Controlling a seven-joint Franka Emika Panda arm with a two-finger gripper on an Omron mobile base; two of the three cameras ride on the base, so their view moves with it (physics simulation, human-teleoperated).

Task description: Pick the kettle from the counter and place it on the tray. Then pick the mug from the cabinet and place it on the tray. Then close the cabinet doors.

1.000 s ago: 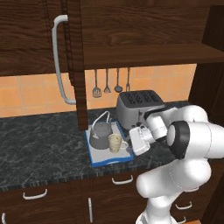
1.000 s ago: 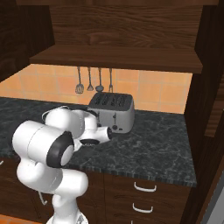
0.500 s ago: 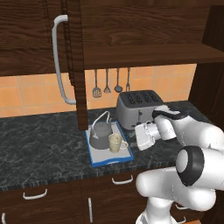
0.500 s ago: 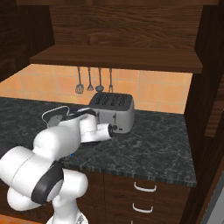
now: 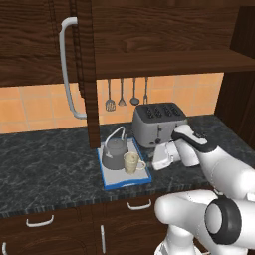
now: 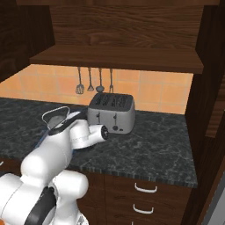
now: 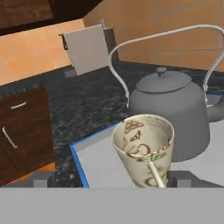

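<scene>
The blue-rimmed tray [image 5: 110,183] lies on the dark counter [image 5: 45,159], left of the toaster. On it stands the dark-grey kettle [image 5: 114,155] with its wire handle up, and the cream mug [image 5: 131,162] is upright just right of it. My gripper [image 5: 150,163] hovers low at the mug's right side, open and holding nothing. In the hand view the mug [image 7: 142,146] stands close in front of the kettle [image 7: 175,109] on the tray [image 7: 103,164], in line with the gap of the gripper [image 7: 111,179]. The cabinet door [image 5: 87,74] with its bar handle [image 5: 67,74] stands open.
A silver four-slot toaster [image 5: 157,124] sits right behind my hand. Utensils [image 5: 122,94] hang on the tiled wall under the cabinet shelf [image 5: 169,62]. Drawers [image 5: 134,209] run below the counter edge. A dark wood panel [image 6: 213,88] rises at the right.
My arm's elbow has swung down and to the right, and the hand has eased back a little from the mug. Mug, kettle and tray have stayed put.
</scene>
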